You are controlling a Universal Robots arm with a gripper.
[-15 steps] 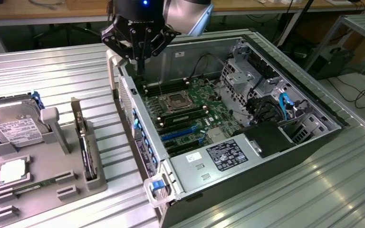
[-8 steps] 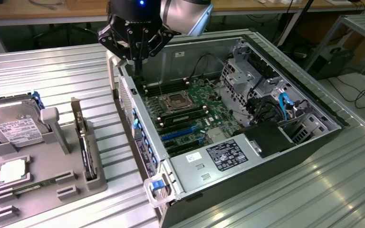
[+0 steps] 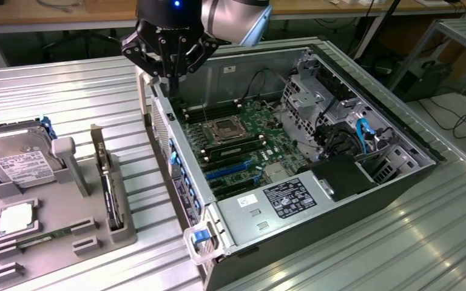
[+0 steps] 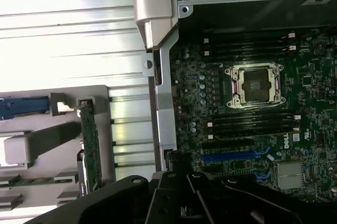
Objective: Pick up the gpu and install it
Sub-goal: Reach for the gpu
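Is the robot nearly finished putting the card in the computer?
Nothing looks done yet. The gpu stands edge-on in its grey holder beside the computer case. The gripper is shut, holding nothing, above the case's wall. Picking up and installing are both left: the blue slots are empty.

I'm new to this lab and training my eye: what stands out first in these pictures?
The open computer case sits on the exterior view's right, its motherboard exposed. The shut claw hangs over the case's wall, holding nothing. On that view's left, the gpu stands edge-on in a gray holder.
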